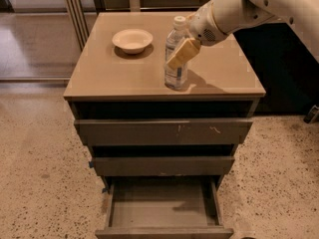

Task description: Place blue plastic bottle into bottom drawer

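The blue plastic bottle (pixel 174 71), clear with a white cap, stands upright on the tan cabinet top (pixel 109 78), right of centre. My gripper (pixel 178 55) reaches in from the upper right on a white arm. It is open around the bottle's middle: one tan finger (pixel 182 53) crosses the bottle's near side and the other is hidden behind it. The bottom drawer (pixel 164 205) is pulled out below, and its flat grey inside holds nothing.
A cream shallow bowl (pixel 132 39) sits on the top, left of the bottle. The scratched upper drawer (pixel 164 132) and the middle drawer (pixel 164 166) stick out slightly. A dark unit (pixel 286 68) stands at the right, a metal door frame (pixel 75 14) at the left, on speckled floor.
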Robot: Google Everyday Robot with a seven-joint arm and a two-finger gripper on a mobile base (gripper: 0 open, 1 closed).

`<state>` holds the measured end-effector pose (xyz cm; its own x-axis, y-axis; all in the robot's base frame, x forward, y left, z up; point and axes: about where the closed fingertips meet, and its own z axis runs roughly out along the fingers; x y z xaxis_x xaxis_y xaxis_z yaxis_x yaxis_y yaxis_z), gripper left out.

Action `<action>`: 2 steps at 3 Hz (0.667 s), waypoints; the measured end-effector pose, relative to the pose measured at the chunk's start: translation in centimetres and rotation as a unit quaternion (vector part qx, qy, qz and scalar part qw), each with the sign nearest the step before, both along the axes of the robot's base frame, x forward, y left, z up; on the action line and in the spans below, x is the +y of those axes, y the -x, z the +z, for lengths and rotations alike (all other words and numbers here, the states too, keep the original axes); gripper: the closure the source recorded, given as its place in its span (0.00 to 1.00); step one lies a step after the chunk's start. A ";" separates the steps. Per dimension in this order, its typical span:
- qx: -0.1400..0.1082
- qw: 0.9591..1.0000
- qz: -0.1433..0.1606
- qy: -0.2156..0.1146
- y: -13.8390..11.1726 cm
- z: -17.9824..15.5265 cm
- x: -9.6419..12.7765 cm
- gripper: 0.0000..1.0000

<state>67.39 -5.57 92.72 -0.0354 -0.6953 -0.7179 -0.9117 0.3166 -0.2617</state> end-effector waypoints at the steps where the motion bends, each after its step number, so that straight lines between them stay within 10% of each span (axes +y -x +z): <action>1: 0.000 1.000 0.000 0.000 0.0 0.0 0.0 0.38; 2: 0.000 1.000 0.000 0.000 0.0 0.0 0.0 0.61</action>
<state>67.41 -5.54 92.68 -0.0355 -0.6952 -0.7179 -0.9120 0.3163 -0.2613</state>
